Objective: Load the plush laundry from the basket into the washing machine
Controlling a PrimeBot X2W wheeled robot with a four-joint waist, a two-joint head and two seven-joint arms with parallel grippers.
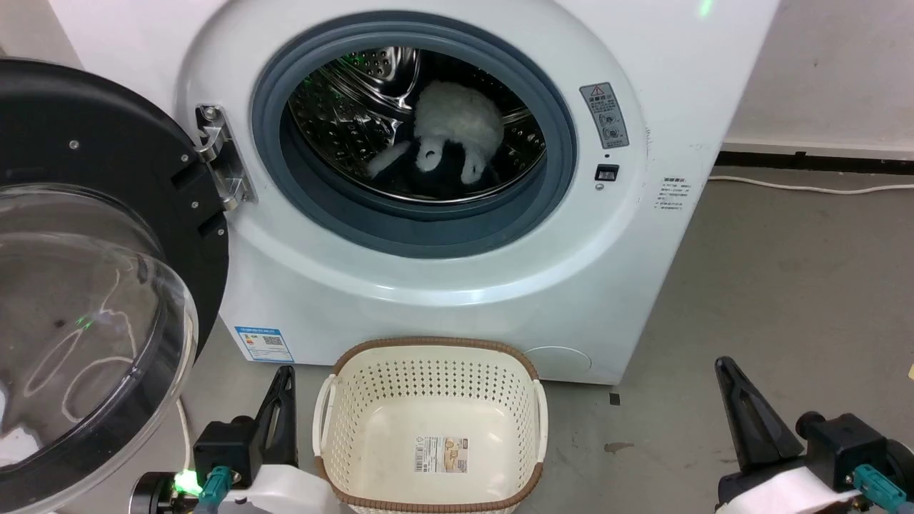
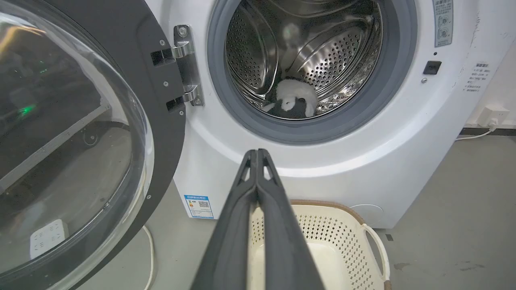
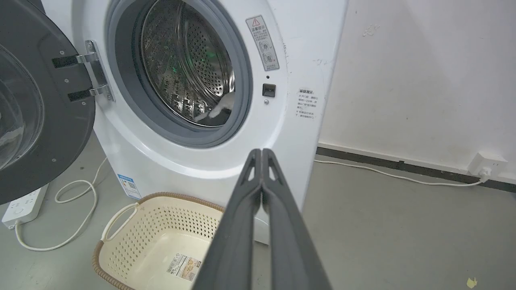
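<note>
1. White-and-black panda [image 1: 450, 135] lies low in the steel drum [image 1: 343, 107], far beyond and above the left hand [image 2: 256, 155] and right hand [image 3: 262, 155], bunched, with no clear long axis.
2. Basket [image 1: 435, 343] stands empty on the floor [image 1: 785, 285], near, between the hands.
3. Both hands are closed on nothing.
4. Door [image 1: 107, 143] hangs open at left, nearer the left hand; loading looks done.

Fluffy black-and-white panda soft toy [image 1: 448, 135] inside large white front-loading washing machine [image 1: 428, 285].
Slumped low in perforated steel drum [image 1: 343, 107], black-rimmed glass door [image 1: 86, 285] swung wide; small cream perforated plastic basket [image 1: 435, 345], brown-rimmed, upright just before the machine, sticker [image 1: 440, 455] showing on its floor.
</note>
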